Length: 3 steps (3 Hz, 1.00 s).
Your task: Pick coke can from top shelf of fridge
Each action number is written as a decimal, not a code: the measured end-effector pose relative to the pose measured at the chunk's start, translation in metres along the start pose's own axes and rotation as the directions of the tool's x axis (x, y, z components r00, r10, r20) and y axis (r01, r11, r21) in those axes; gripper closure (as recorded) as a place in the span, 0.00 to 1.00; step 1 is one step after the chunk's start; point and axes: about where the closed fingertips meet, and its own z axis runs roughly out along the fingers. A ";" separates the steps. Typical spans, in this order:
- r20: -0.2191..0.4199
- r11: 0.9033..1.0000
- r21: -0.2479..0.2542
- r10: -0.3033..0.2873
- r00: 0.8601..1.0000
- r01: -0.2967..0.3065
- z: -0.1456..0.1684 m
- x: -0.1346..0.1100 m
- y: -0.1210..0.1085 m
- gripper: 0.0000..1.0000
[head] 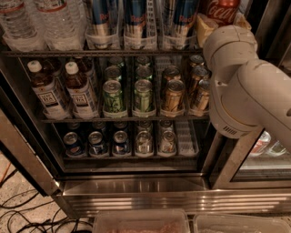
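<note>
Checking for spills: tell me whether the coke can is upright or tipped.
Upright: the coke can stands with vertical sides on the top shelf. The tool flanks it at the shelf's right end.

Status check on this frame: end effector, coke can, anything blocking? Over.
Copy: end effector at the coke can, right end of top shelf. Can upright. Red Bull cans just left of it; nothing between.

- The top shelf (91,53) is spanning the fridge (136,193) near the upper edge of the view.
- Water bottles (54,20) are standing at its left end.
- Red Bull cans (135,18) are sitting in clear lane trays (136,43) along its middle.
- The coke can (223,7) is standing at its right end, with the gripper (222,20) reaching in right at it.
</note>
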 end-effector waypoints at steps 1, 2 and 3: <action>-0.004 1.000 -0.002 0.000 1.000 0.000 0.004 0.001 0.000 0.38; -0.011 1.000 -0.003 0.007 1.000 -0.007 0.005 0.003 -0.001 0.57; -0.011 1.000 -0.003 0.007 1.000 -0.007 0.005 0.003 -0.001 0.80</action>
